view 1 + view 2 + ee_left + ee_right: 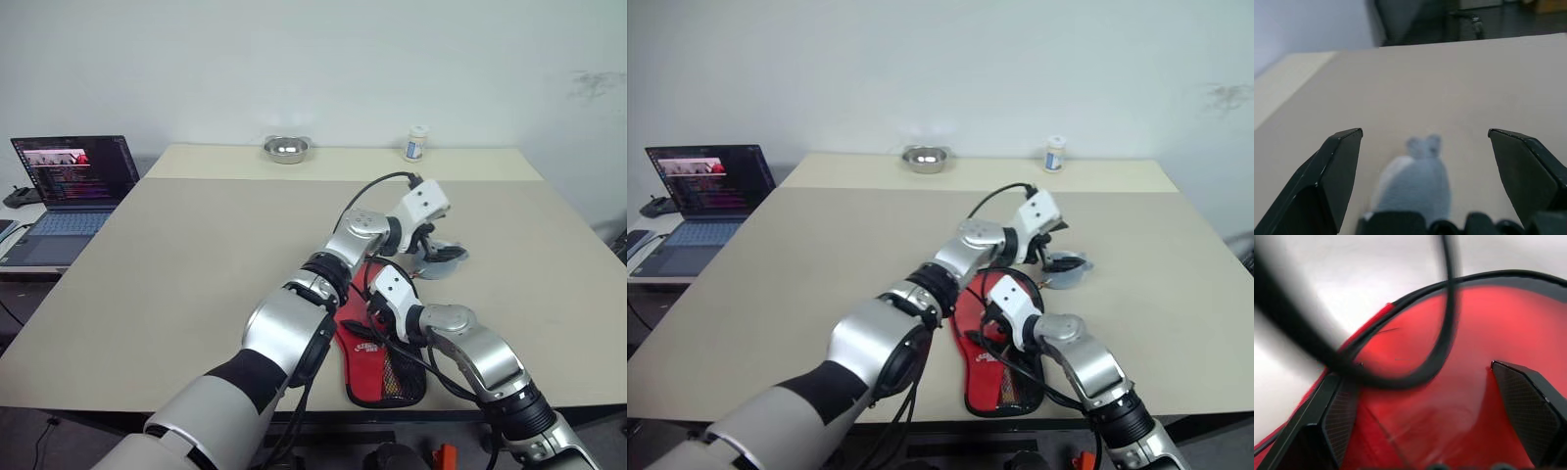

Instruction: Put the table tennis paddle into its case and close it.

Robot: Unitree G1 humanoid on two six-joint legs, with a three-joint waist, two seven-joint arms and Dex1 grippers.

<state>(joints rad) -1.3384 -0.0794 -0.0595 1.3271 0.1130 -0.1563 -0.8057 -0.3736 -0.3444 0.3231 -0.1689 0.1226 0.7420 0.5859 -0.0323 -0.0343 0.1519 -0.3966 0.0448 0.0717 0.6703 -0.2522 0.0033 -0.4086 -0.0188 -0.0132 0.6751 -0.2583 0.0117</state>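
Case [377, 364] partly hidden under both arms. Paddle not distinguishable from case. Small jar [416, 144] at surface's far edge: label unreadable. Laptop [69, 196] cut off by picture edge.

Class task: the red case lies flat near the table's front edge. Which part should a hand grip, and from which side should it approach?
Judging from its pose, grip the case at its narrow near end, coming from the table's front edge. It lies flat, so a low pinch on the black-piped rim there seems best; the wide far end sits under the right hand.

Both arms reach forward, left gripper [1425, 147] and right gripper [1425, 382] spread wide, holding nothing.
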